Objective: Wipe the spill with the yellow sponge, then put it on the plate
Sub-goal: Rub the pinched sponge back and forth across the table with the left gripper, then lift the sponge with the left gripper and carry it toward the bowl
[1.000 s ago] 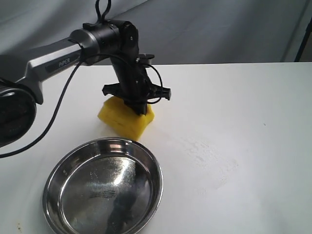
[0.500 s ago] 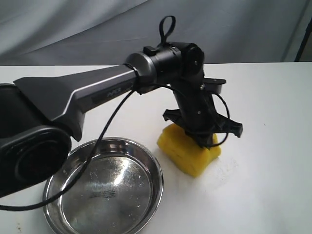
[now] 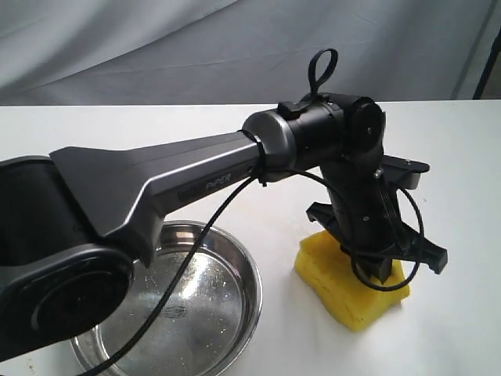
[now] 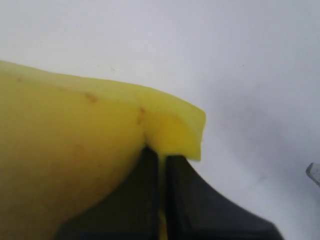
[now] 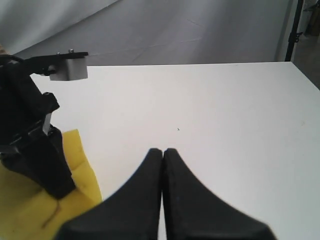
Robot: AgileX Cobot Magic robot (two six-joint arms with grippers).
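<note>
— White bench [image 3: 462, 149] up front. What sits nearest?
— One plate [image 3: 250, 266], shiny steel. The frame cuts off its near edge, and the left arm [image 3: 156, 176] hides its left side.
— And the yellow sponge [image 3: 338, 291]?
— One. It lies on the bench just right of the plate, not touching it. The left pincer [image 4: 161, 161] covers part of its top, with fingers squeezed narrow on a pinched-up corner of the foam.
— The spill?
— I cannot make it out anywhere around the plate.
— How many pincers?
— Two. The right pincer [image 5: 162, 152] has its fingers pressed together with nothing between. It is outside the exterior view, so I cannot tell where it stands relative to the plate.
— Beyond the plate?
— More bench, then one creased grey curtain [image 3: 196, 47].
</note>
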